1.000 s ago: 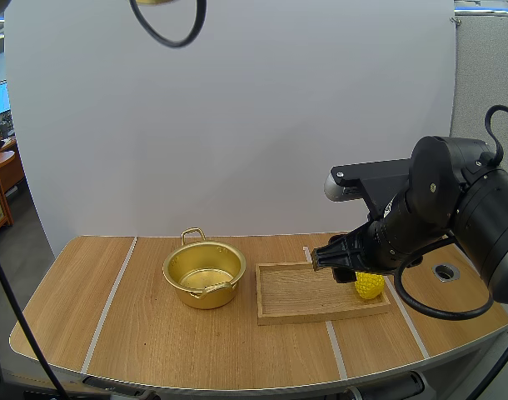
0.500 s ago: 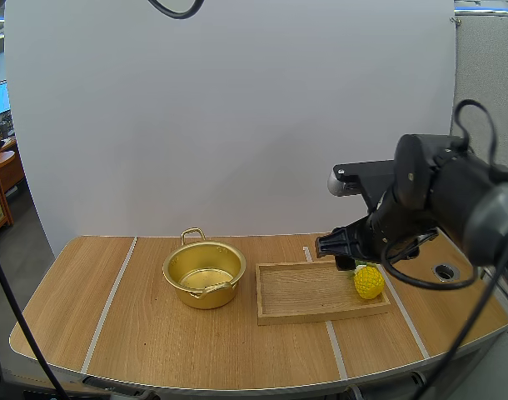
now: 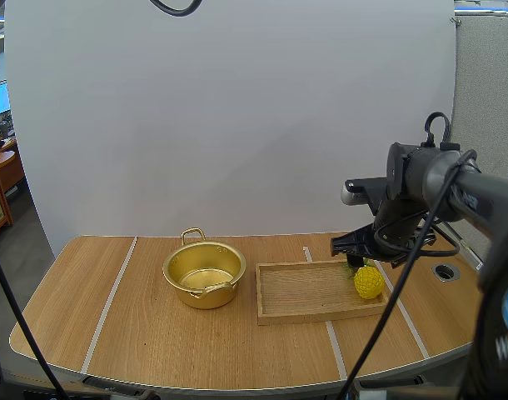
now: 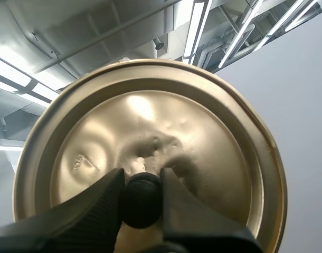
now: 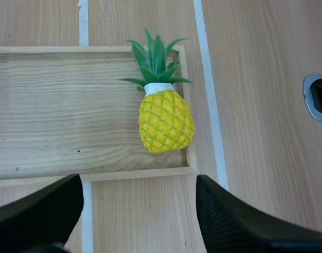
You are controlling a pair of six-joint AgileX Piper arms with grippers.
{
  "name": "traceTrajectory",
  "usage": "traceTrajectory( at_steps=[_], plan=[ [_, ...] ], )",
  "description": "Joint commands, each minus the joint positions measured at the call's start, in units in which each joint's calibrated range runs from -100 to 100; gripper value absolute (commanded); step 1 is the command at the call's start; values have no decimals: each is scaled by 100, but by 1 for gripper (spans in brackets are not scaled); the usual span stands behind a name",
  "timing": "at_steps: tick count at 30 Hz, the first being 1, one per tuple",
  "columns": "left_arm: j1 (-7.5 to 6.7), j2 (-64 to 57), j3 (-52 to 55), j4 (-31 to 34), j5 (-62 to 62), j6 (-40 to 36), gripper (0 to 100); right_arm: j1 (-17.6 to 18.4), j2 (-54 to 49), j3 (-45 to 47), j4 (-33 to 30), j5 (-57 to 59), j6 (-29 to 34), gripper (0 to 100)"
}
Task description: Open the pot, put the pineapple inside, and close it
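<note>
Since one second ago the right arm has pulled away toward 3 o'clock. It no longer covers the pineapple (image 3: pixel 369 282), and the right gripper (image 3: pixel 351 254) now hangs just above the fruit's leafy end.

Nearest on the table (image 3: pixel 154 333) is the wooden tray (image 3: pixel 304 293). The pineapple lies on its side in the tray's 3 o'clock end, close against the end rim, with its green crown pointing to about 11 o'clock. In the right wrist view the right gripper (image 5: pixel 137 184) has its two fingers spread wide, with nothing between them. The pineapple (image 5: pixel 165 126) and the tray (image 5: pixel 55 105) lie below and a little ahead of the tips, so the fruit is not yet gripped.

A little farther back, at 9 o'clock of the tray and apart from it, the pot (image 3: pixel 204 275) stands open, and I see nothing inside it.

The lid (image 4: pixel 150 132) is up in the air. The left gripper (image 4: pixel 142 179) pinches its black knob (image 4: pixel 142 203) between both fingers.

I judge the first step done: the pot is open and the lid is kept aside. What is left is to lower the right gripper onto the pineapple and close on it, then carry it toward 9 o'clock and release it into the pot. After that the left arm has to bring the lid back down.
</note>
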Motion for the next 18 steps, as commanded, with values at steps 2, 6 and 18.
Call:
traceTrajectory(
  at_steps=[2,6,18],
  plan=[
    [-11,-3,-36,4,-213,-52,0,-200,198,-61,472,-218,-653,100],
    [-11,-3,-36,4,-213,-52,0,-293,375,-61,460,-444,-938,100],
    [-11,-3,-36,4,-213,-52,0,-293,1006,-602,404,-432,-1443,100]
  ],
)
